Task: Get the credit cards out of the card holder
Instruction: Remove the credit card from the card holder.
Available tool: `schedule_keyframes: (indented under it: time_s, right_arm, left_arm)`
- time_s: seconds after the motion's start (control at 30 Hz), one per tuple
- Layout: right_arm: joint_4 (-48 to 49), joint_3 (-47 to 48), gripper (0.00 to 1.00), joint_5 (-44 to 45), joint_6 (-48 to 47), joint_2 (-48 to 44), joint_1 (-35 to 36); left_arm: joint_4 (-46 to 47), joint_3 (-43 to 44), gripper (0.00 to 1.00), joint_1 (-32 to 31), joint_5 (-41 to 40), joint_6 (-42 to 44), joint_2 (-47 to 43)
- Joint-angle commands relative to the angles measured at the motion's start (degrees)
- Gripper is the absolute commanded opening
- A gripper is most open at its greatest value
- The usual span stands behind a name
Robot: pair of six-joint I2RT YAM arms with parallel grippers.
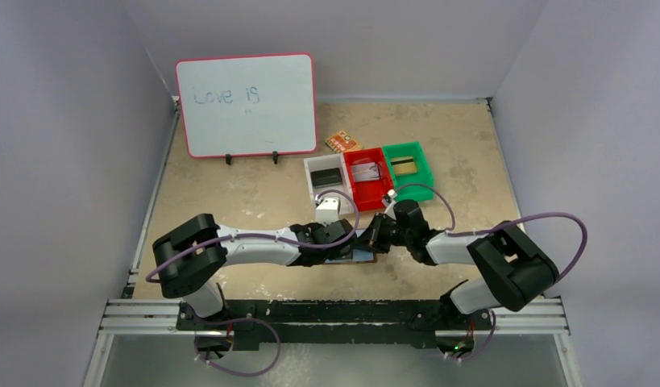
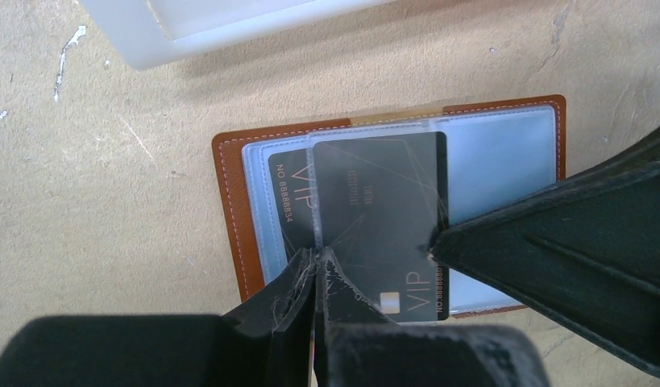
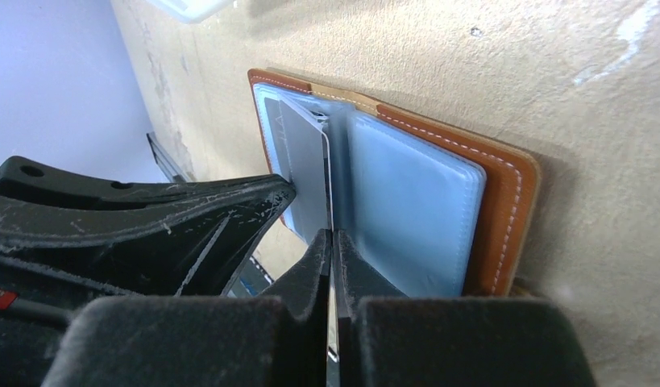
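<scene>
Fingers of the left gripper [image 2: 318, 270] are clamped on the edge of a clear pocket leaf of the open brown card holder [image 2: 230, 218], which lies flat on the table [image 2: 109, 201] just ahead of the arm bases. Opposite, the right gripper [image 3: 333, 242], fingers pinched tight, nips the dark VIP card [image 2: 383, 218] in that leaf. Beyond stand a white bin [image 1: 313, 179], a red bin [image 1: 354, 190] and a green bin [image 1: 427, 168] side by side

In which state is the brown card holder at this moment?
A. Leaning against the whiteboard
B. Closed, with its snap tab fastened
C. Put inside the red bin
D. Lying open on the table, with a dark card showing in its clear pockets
D: the card holder lies open on the table, and a dark card marked VIP shows in its clear pockets.
</scene>
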Motion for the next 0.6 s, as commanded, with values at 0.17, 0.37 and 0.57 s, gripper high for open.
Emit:
schedule_keyframes:
  time_s: [0.17,0.37,0.57]
  right_arm:
    - [-4.48,-0.88,0.0,-1.12,-5.36,-3.52,-2.56]
    - [-6.49,-1.41,0.0,-1.79,-7.39,-4.15,-4.43]
    - [-10.74,-1.64,0.0,-1.0,-9.5,-7.75,-6.84]
  left_arm:
    - [-3.78,-1.14,0.0,-0.01,-0.64,-0.66,2.6]
    - [-3.75,-1.02,0.0,-0.24,-1.01,-0.4,2.7]
    - [-3.44,-0.94,0.0,-0.51,-0.8,-0.33,2.86]
